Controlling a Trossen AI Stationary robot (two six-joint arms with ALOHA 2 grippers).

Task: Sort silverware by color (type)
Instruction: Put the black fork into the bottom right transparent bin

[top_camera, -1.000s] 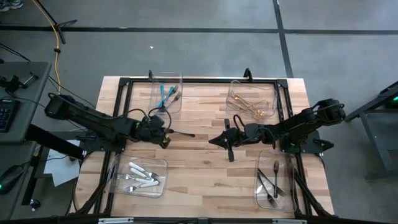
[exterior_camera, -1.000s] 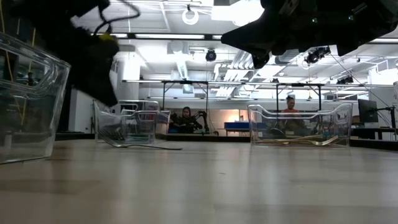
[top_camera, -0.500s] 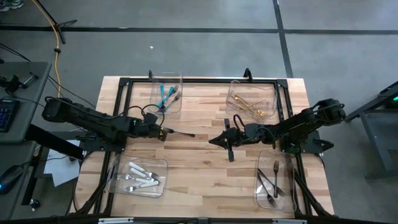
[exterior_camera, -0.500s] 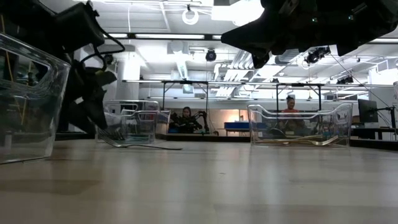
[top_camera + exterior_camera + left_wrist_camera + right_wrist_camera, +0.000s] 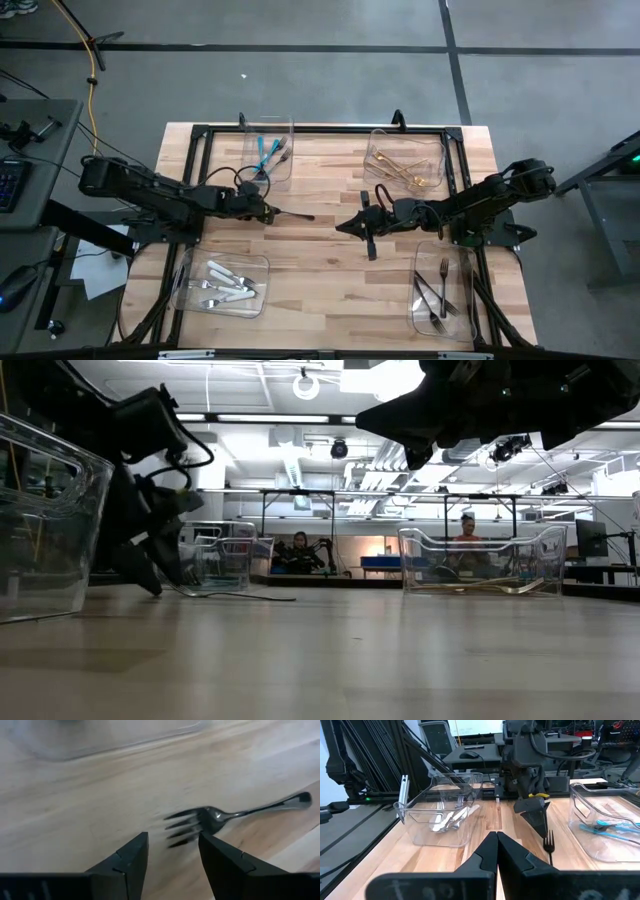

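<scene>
A dark steel fork (image 5: 290, 214) lies flat on the wooden table left of the middle, tines toward the left edge. My left gripper (image 5: 173, 851) is open and low over the table, slanting down. Its two fingers stand either side of the tine tips (image 5: 176, 831) without touching them. The low view shows this gripper (image 5: 160, 572) down at the tabletop beside the fork (image 5: 240, 596). My right gripper (image 5: 345, 226) hangs shut above the table's middle, holding nothing. In its wrist view its fingers (image 5: 498, 851) point level at the left gripper (image 5: 535, 817).
Four clear bins stand near the table's corners. The far-left bin (image 5: 268, 150) holds teal utensils and the far-right bin (image 5: 405, 165) gold ones. The near-left bin (image 5: 225, 285) has white-handled pieces, the near-right bin (image 5: 440, 295) dark steel. Bare wood lies between them.
My left gripper has sunk to the tabletop and shifted a little toward the far edge, rolling about its own line. It now stands at the fork's tine end. The fork has stayed where it lay.
</scene>
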